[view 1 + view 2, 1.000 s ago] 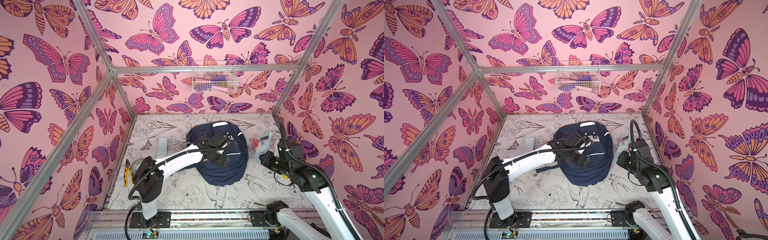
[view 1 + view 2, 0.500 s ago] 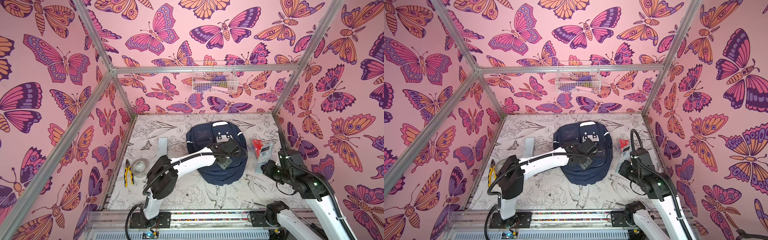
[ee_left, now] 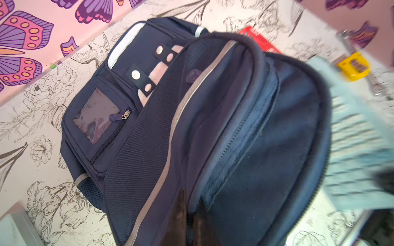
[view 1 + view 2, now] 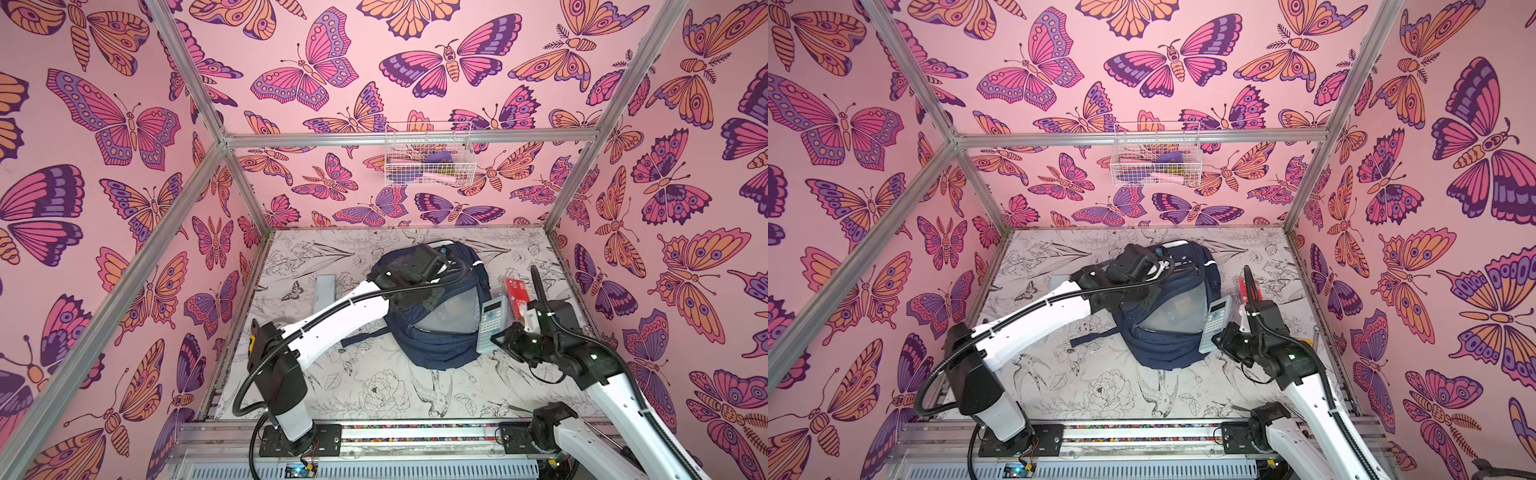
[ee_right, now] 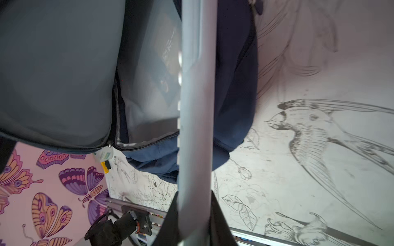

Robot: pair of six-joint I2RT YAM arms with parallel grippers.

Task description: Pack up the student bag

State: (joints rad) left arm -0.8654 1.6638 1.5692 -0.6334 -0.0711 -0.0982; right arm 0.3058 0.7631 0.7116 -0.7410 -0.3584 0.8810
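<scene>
The student bag [image 4: 436,351] lies around the middle of the floral worktop [image 4: 374,390], nearer its back edge, with the main compartment gaping open. The left gripper [image 3: 190,215] is pinched tight on the rim of the bag's raised front flap. The right gripper [image 4: 500,341] clasps the lower end of a grey calculator [image 4: 492,318], which is tilted over the right rim of the opening.

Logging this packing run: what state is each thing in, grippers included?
Navy-blue fabric backpack: lying on table, main compartment unzipped, flap lifted.
Left gripper: shut on the flap's edge.
Grey slim calculator: held at bag's open mouth, not inside.
Right gripper: shut on that calculator.
Red flat pack: lying beside the bag.
White wire basket: hung on back wall, holding items.
</scene>
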